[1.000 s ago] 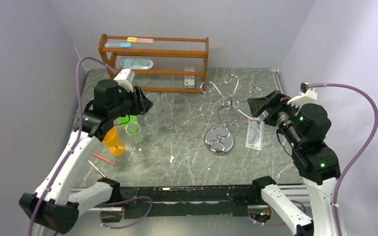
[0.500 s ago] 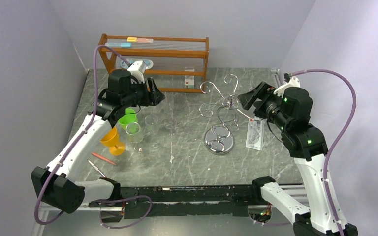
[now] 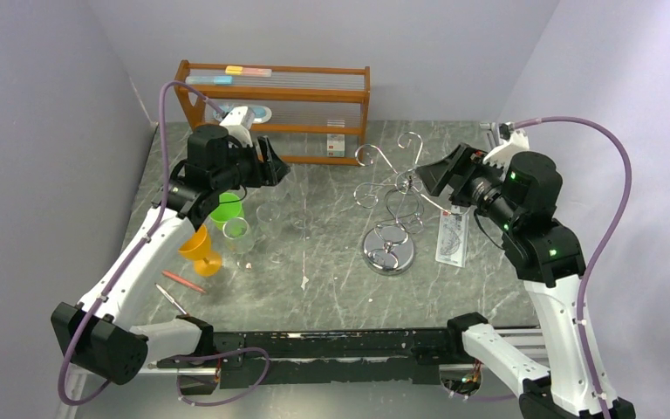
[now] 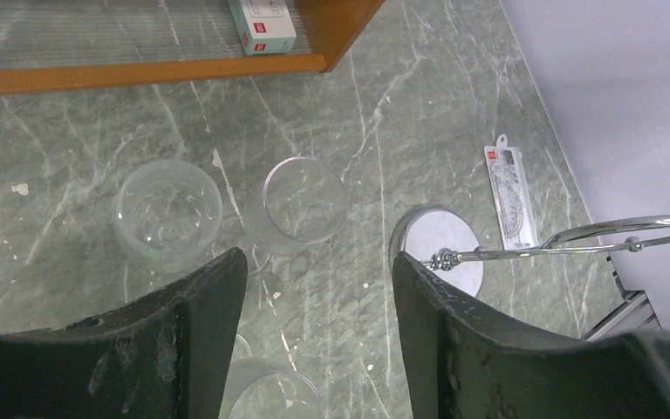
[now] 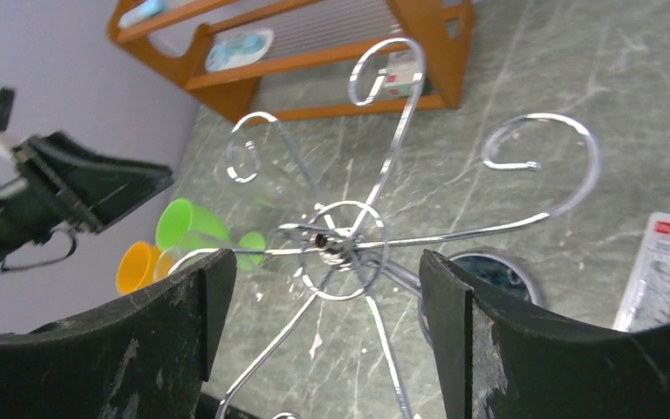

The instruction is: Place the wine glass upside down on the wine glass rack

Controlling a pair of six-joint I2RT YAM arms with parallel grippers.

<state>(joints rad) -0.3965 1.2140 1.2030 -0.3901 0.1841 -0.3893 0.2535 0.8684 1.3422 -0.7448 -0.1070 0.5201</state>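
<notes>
Inspector: Logged left end effector (image 3: 270, 170) shifted back toward the wooden shelf (image 3: 272, 96) over the last second, with jaws parted wider and nothing held. Located the wine glass?

Operator: Found wine glass (image 4: 304, 199) upright on the worktop (image 4: 454, 105), below and ahead of those jaws. Found right end effector (image 3: 440, 175) spread and empty beside the top of the wine glass rack (image 3: 388, 249).

Inspector: Identified hazards?

Operator: Judged crowding likeliest; could clip the neighbouring clear glass (image 4: 167, 214) on descent. Feared also a slip during inversion, or a snag on curled arms.
</notes>
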